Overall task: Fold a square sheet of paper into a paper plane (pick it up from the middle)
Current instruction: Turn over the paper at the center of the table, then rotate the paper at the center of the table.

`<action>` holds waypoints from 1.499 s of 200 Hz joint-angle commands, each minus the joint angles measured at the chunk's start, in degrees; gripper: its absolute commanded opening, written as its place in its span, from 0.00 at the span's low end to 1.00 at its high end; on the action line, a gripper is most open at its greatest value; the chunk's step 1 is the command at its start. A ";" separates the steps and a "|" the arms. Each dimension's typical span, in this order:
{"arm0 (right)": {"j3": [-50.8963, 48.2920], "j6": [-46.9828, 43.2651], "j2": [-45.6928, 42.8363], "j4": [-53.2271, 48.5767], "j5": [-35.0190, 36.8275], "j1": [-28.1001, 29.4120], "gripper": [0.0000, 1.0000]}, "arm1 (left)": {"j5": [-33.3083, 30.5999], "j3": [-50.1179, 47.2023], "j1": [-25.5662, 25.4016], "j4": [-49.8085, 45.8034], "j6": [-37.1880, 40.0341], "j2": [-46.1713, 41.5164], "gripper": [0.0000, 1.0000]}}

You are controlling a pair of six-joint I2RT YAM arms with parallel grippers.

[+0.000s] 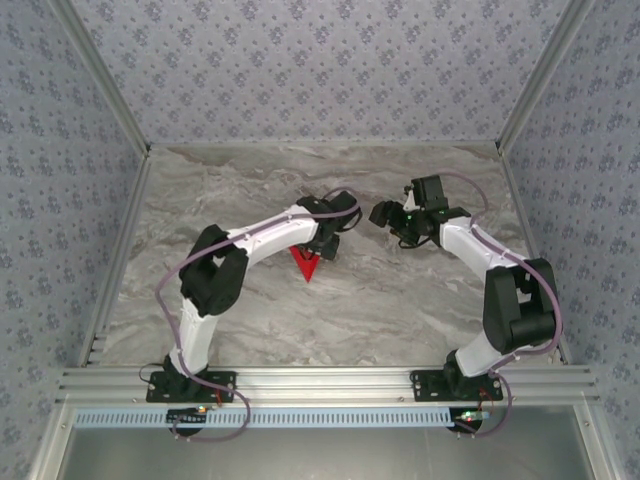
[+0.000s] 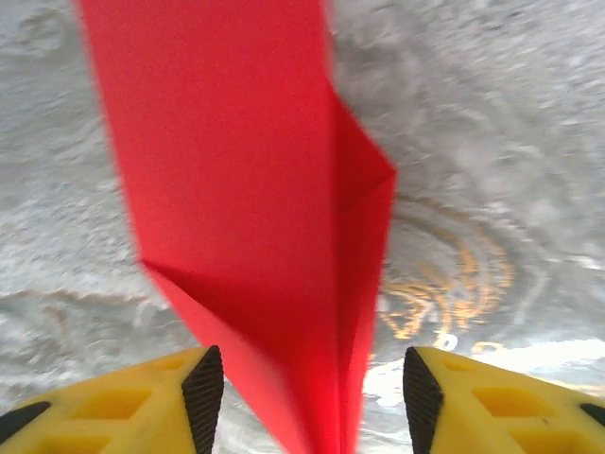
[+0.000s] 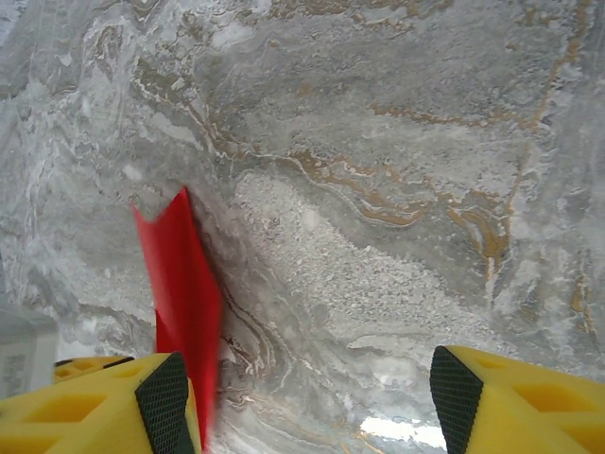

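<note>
The slim, sharp-pointed bright red paper plane (image 1: pixel 305 265) sits mid-way across the grey marbled desk (image 1: pixel 400 310), between the spread, unclenched fingers of the left pincer (image 2: pixel 312 402). To its right, the right pincer (image 3: pixel 307 402) gapes empty.

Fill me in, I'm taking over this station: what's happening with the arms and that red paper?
A paper plane folded from red paper is on the marble table. It is already a narrow, pointed dart. The left gripper sits over it with jaws open and the dart's narrow end running between them, not clamped. The right gripper is off to the side, also open and holding nothing.
</note>
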 commanded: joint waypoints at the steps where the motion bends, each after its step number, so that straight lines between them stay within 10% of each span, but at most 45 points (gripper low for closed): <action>1: -0.52 0.74 -1.06 -1.04 1.44 -0.03 0.71 | 14.91 -3.99 4.59 6.65 -2.17 -7.87 0.67; 38: 1.91 0.39 2.54 -0.50 2.97 5.62 0.67 | 25.73 -15.61 13.36 17.70 -6.88 -18.29 0.84; 124: 25.51 -0.05 26.49 -4.15 5.07 28.61 0.31 | 22.53 -33.61 29.27 21.71 -16.76 -30.79 0.91; 197: 28.71 -7.42 31.75 -12.57 6.48 26.65 0.27 | 24.23 -35.12 30.90 22.32 -16.41 -30.56 0.91; 300: 21.57 -41.61 25.44 -25.65 6.98 23.29 0.29 | 28.24 -37.45 30.90 25.80 -17.37 -28.95 0.91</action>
